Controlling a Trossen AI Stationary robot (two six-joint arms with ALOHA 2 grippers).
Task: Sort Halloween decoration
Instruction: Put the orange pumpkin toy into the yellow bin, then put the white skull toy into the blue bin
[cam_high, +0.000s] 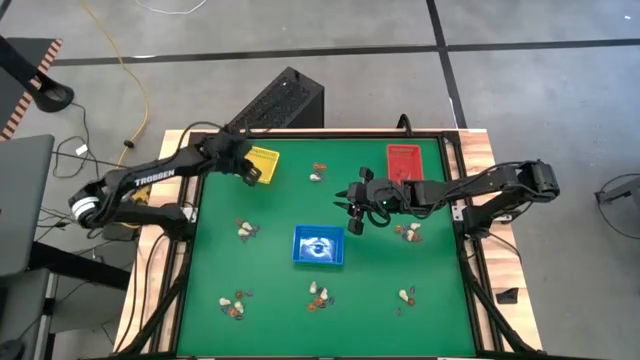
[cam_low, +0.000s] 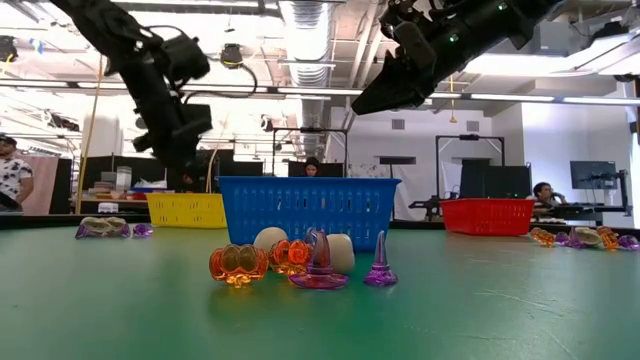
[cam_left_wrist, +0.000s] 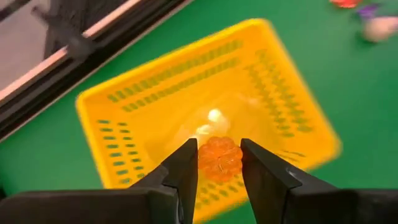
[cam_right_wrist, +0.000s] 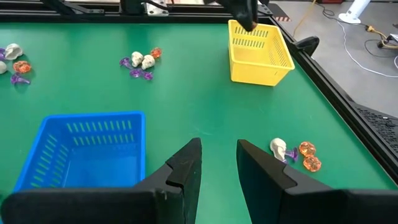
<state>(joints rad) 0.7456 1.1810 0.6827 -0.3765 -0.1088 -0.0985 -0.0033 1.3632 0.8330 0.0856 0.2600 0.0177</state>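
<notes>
Left arm over the yellow tray, orange trinket directly above its floor.

On the green table (cam_high: 200, 300) the yellow tray (cam_high: 264, 163) sat at the far left with the left gripper (cam_left_wrist: 220, 163) poised straight above it — its fingers clenched on an orange pumpkin trinket (cam_left_wrist: 219, 158), the tray floor right beneath. The right gripper (cam_right_wrist: 218, 163) hung parted and empty near mid-table, between the blue tray (cam_high: 318, 246) and the red tray (cam_high: 404, 162). Other Halloween decorations lay in small clusters (cam_high: 246, 229) on the mat — the left arm was plainly the nearer for the drop.
</notes>
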